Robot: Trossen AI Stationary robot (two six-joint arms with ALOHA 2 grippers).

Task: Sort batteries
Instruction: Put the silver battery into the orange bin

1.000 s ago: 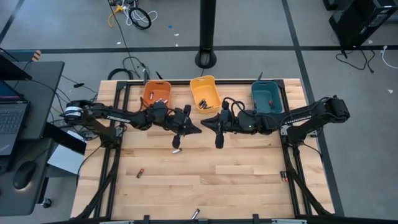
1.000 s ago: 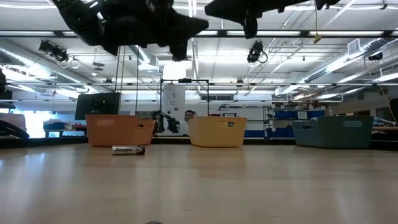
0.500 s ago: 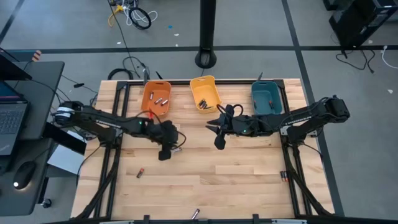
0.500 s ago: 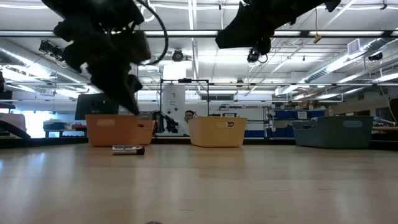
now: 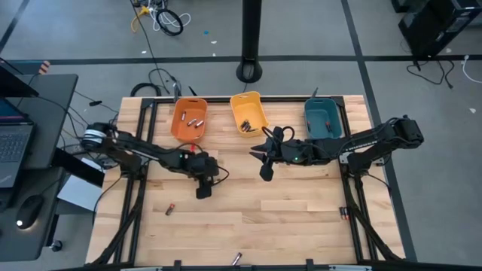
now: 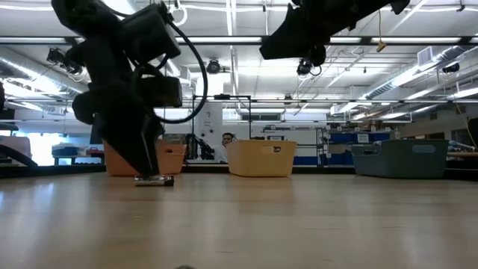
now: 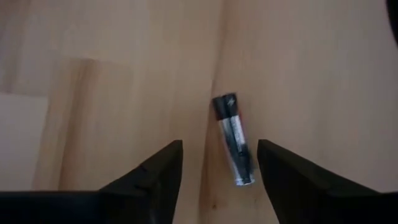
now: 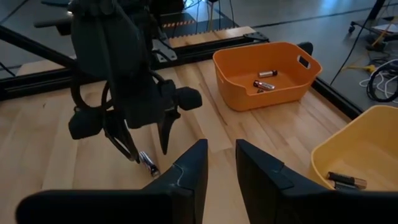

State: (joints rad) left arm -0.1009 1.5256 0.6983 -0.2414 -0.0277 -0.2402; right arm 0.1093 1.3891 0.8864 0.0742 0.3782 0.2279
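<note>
The left gripper [image 7: 214, 171] points down at the wooden table [image 5: 301, 218], its two dark fingers spread wide on either side of a single battery [image 7: 234, 138] that lies flat on the wood, not yet pinched. This cell is silvery with a dark end. The right gripper [image 5: 264, 159] hovers near the table's middle, just in front of the yellow bin [image 5: 248, 113]; its fingers stand slightly apart and hold nothing. Sorting looks partly done: several batteries already lie in the orange bin [image 5: 188, 120] and a few in the yellow bin, while loose cells [image 5: 170, 209] remain scattered on the table. The overhead view shows the teal bin [image 5: 324, 118] and the strays. The right wrist view shows the left gripper's spread fingers straddling the battery from outside.
</note>
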